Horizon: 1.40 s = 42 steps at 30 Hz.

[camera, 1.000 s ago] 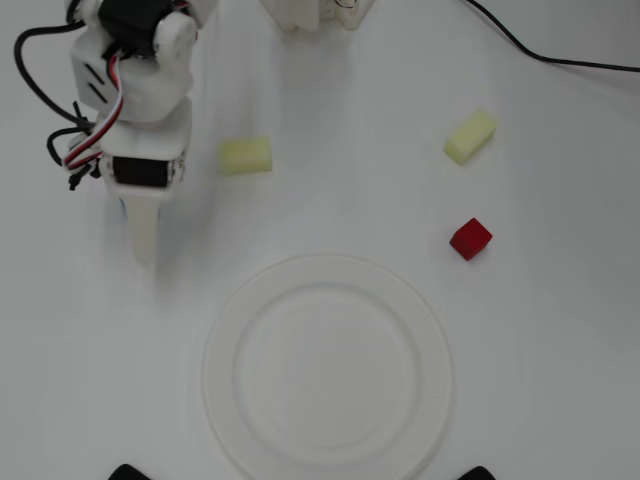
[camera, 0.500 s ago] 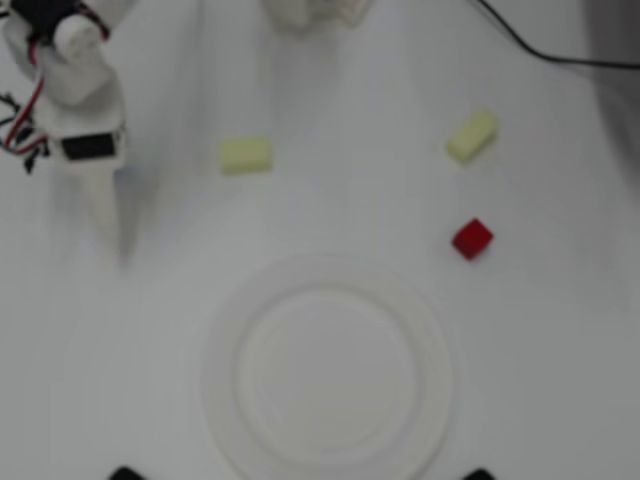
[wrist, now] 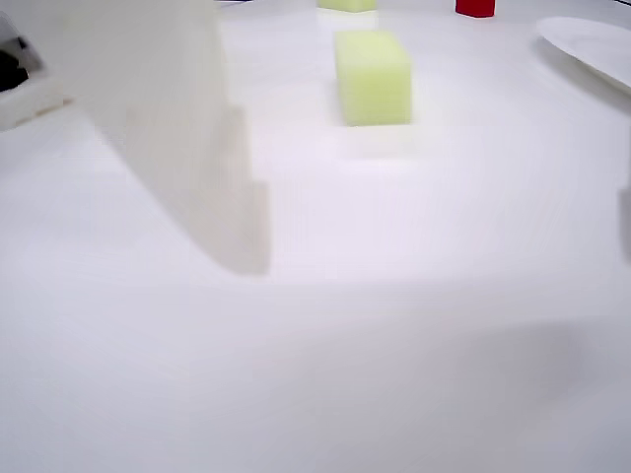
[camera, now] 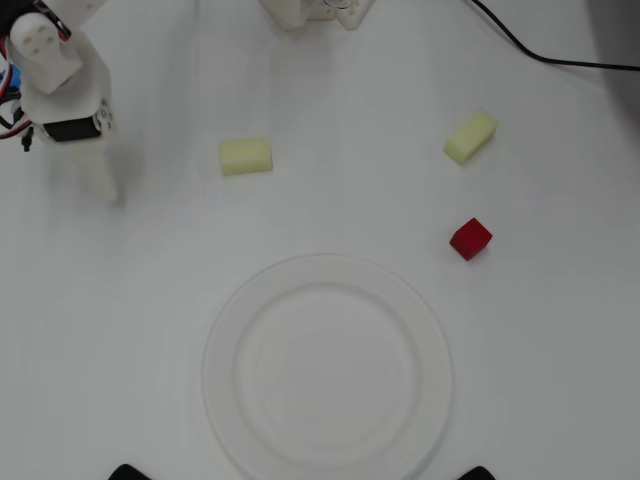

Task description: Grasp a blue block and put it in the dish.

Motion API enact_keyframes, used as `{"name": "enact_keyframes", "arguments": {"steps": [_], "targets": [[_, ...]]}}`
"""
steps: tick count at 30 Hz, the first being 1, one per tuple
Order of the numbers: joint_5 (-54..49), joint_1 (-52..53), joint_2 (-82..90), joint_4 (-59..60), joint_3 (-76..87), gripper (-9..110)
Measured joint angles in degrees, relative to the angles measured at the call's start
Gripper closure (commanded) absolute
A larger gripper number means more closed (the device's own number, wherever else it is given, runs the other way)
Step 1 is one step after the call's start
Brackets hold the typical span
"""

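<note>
No blue block shows in either view. The dish (camera: 222, 370), a large round white plate with a ribbed rim, lies at the bottom centre of the overhead view, and its edge shows at the top right of the wrist view (wrist: 592, 44). It holds nothing. My gripper (camera: 105, 190) is at the far left of the overhead view, well away from the dish and low over the table. In the wrist view the gripper (wrist: 439, 256) has one white finger (wrist: 168, 148) at the left, a wide gap to the right and nothing between the jaws.
A pale yellow block (camera: 245, 156) lies just ahead of the gripper (wrist: 373, 77). A second yellow block (camera: 470, 136) and a red cube (camera: 470, 239) lie to the right. A black cable (camera: 540, 55) crosses the top right corner.
</note>
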Motion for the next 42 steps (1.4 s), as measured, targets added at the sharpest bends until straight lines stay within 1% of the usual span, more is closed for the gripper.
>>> {"name": "enact_keyframes", "arguments": {"steps": [2, 5, 10, 14, 17, 24, 29, 32, 33, 37, 39, 40, 42], "targets": [[3.4, -2.3, 2.8, 2.0, 3.3, 91], [9.8, -8.2, 12.7, 3.3, 9.1, 93], [19.6, -22.6, 33.7, 4.0, 17.4, 96], [26.0, -33.2, 50.7, 4.7, 25.4, 102], [28.7, -38.1, 64.2, 3.2, 34.4, 102], [29.8, -41.1, 91.1, -1.8, 59.4, 102], [28.7, -41.4, 114.3, -10.4, 84.1, 102], [27.9, -42.2, 126.3, -11.2, 96.9, 101], [28.3, -41.9, 127.6, -11.2, 100.7, 99], [33.5, -42.0, 127.6, -10.5, 106.9, 97], [35.6, -42.0, 127.6, -10.0, 108.2, 98], [36.7, -42.0, 127.6, -10.0, 108.7, 101], [38.1, -42.0, 127.6, -10.0, 109.9, 101]]}}
